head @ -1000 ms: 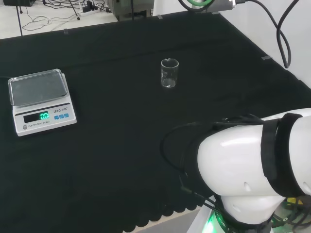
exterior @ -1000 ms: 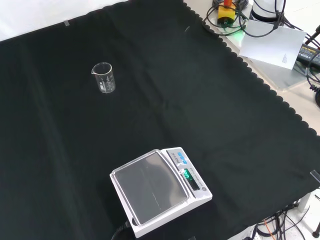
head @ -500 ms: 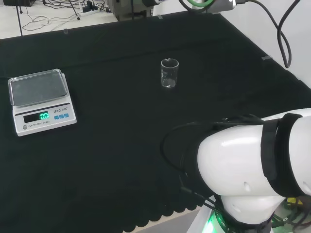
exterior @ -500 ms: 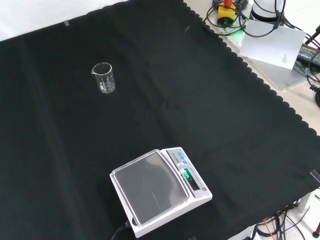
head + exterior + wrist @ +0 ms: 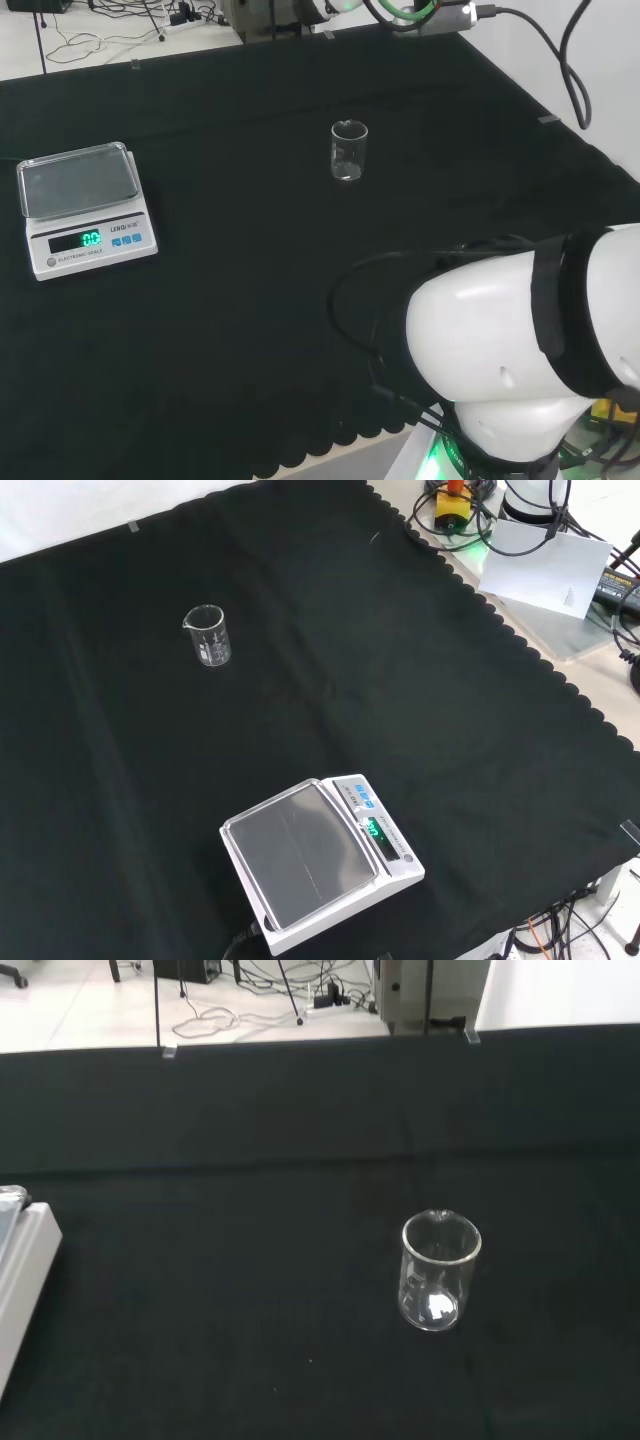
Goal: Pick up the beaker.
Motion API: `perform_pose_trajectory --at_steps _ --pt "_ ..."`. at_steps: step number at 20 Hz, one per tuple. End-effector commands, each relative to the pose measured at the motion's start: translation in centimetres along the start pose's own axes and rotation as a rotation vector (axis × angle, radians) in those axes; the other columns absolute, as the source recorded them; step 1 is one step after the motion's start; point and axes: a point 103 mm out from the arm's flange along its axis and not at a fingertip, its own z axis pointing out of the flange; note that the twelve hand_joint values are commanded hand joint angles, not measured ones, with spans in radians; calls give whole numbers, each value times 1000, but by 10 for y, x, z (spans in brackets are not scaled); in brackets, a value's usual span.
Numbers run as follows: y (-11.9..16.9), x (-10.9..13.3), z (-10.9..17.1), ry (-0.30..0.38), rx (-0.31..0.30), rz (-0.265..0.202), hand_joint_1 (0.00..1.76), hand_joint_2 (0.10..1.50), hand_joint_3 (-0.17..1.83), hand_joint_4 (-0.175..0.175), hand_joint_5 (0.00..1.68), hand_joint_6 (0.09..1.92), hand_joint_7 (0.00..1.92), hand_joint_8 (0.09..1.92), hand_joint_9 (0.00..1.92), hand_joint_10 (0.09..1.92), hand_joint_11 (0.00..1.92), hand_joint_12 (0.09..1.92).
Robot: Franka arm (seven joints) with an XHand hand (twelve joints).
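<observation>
The beaker (image 5: 349,151) stands upright on the black cloth (image 5: 240,300), a little right of centre in the upper half of the head view. In the front view the beaker (image 5: 209,636) sits in the upper left of the frame, alone on bare cloth (image 5: 400,680), with nothing touching it. In the wrist view the beaker (image 5: 438,1271) appears right of centre, its spout turned away from the camera, and it looks empty.

The scale (image 5: 84,207) rests at the left edge of the head view, well apart from the beaker. In the front view the scale (image 5: 320,860) lies at lower centre, with its display lit green. A corner of the scale (image 5: 22,1280) shows in the wrist view.

Against the earlier frames, the beaker and the scale have not moved. The white arm link (image 5: 520,360) at the lower right of the head view has turned slightly, so its black band sits a little further left than before. The cable at the upper right of that view has also shifted.

Whether the hand's fingers are spread or closed cannot be told from these views.
</observation>
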Motion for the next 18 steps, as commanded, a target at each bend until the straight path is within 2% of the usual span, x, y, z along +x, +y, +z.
perform_pose_trajectory --at_steps 1,5,9,12,14,18 --pt "67 -34 51 22 33 17 468 714 270 9 97 87 87 661 55 859 0 889" --pt "109 -61 75 17 24 11 475 717 264 10 91 87 79 658 54 857 0 886" --pt "153 -78 107 23 -2 -13 484 722 256 11 87 87 70 656 52 856 0 881" --pt "187 -81 139 37 37 2 489 726 252 11 86 87 67 656 52 856 0 876" --pt "205 -81 162 75 53 18 492 733 239 11 86 87 60 656 43 854 0 857" --pt "235 -77 204 91 88 34 505 742 219 11 87 87 50 655 23 851 0 822"
